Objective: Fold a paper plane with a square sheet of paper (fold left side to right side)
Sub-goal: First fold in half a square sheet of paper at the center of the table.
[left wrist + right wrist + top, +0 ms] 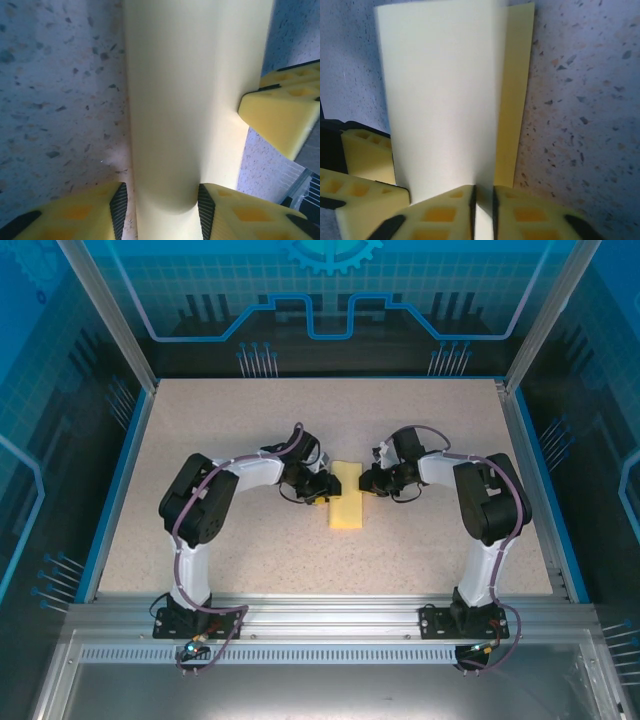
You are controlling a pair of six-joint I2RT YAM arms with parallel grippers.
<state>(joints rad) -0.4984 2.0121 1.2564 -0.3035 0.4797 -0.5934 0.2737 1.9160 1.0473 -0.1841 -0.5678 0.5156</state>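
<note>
In the top view the left arm and the right arm rise from the lower edge, elbows bent outward and forearms turned in toward frame centre. The left gripper sits just left of centre, its fingers parted around a bulging fold of the square sheet of paper. The right gripper, opposite it, has its jaws nearly closed and is opening them by the sheet.
</note>
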